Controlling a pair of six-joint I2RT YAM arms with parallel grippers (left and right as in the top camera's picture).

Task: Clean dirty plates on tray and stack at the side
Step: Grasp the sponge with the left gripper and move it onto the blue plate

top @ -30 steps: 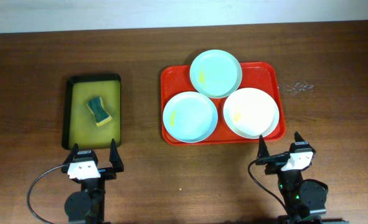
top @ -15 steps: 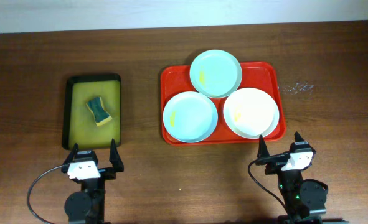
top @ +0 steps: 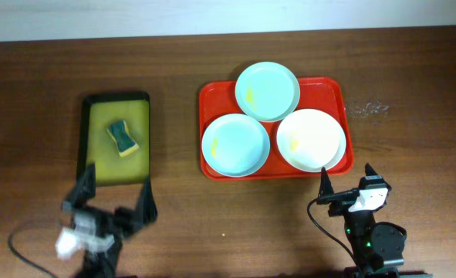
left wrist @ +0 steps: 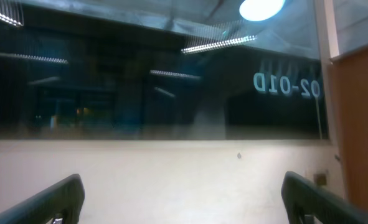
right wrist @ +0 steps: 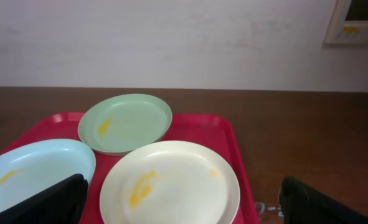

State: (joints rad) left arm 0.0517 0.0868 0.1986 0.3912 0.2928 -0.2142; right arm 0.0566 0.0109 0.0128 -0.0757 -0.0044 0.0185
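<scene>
While nothing is being held yet, I am logging the layout. Three plates are lying on the red tray [top: 332, 86]: the far plate [top: 267, 91], blue-green, is overhanging the far rim; the left plate [top: 235, 145], also blue-green, is sitting near-left; the white plate [top: 311, 139] is sitting near-right. They are crowding together, edges touching or overlapping, and each is showing yellow smears, so I am judging none cleaned or stacked.

The sponge [top: 123, 137] is resting in the green tray [top: 104, 166], well apart from the plates, presumably parked there for the left arm.

The left tool [top: 116, 189] is showing fingers wide apart and empty. It is blurring overhead, and its camera is facing a wall and window, not the surface [top: 42, 62].

The right tool [top: 346, 185] is standing fingers apart and empty, just beside the red tray's near edge. It is facing the white plate, likely placed to lift plates.
</scene>
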